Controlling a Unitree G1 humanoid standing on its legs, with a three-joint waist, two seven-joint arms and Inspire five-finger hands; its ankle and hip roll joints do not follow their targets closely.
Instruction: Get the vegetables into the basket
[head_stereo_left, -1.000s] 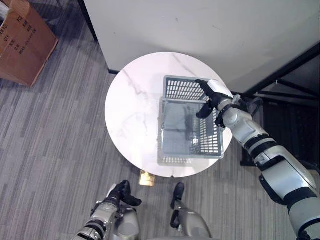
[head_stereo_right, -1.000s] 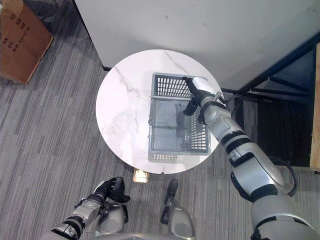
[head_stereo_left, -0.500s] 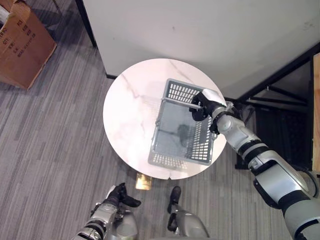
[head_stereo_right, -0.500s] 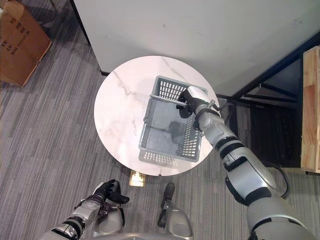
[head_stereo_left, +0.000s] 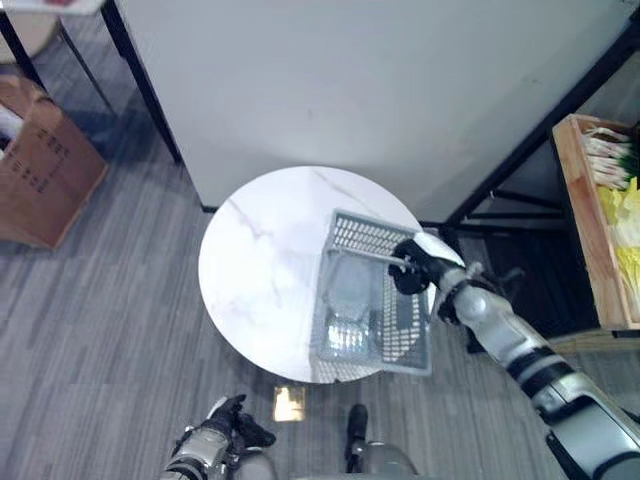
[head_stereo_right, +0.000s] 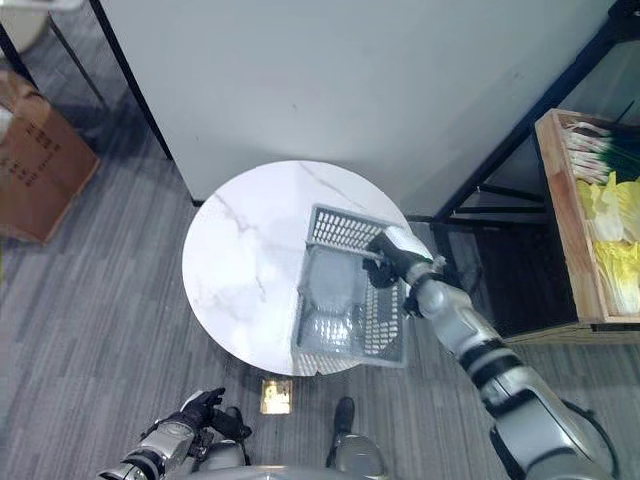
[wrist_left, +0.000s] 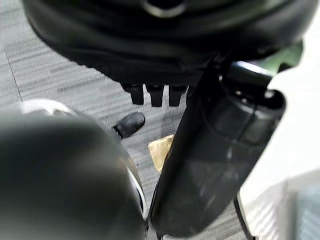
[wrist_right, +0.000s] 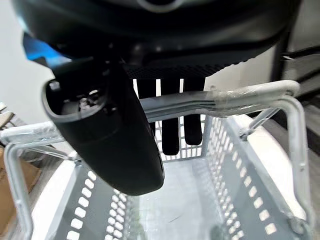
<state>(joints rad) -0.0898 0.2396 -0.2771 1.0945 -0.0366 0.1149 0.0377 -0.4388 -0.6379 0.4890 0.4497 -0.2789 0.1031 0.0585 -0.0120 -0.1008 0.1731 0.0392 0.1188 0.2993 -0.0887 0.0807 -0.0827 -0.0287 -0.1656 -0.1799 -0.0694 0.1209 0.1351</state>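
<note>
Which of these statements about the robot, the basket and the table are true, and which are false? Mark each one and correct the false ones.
1. The right hand has its fingers curled round the basket handle. True.
2. The basket stands on the floor. False: it is at the round white table, overhanging its near edge.
3. The basket already holds vegetables. False: no vegetable shows in it.
4. Vegetables lie in a wooden crate to the robot's right. True.
5. The left hand rests on the table. False: it hangs low near the floor.
</note>
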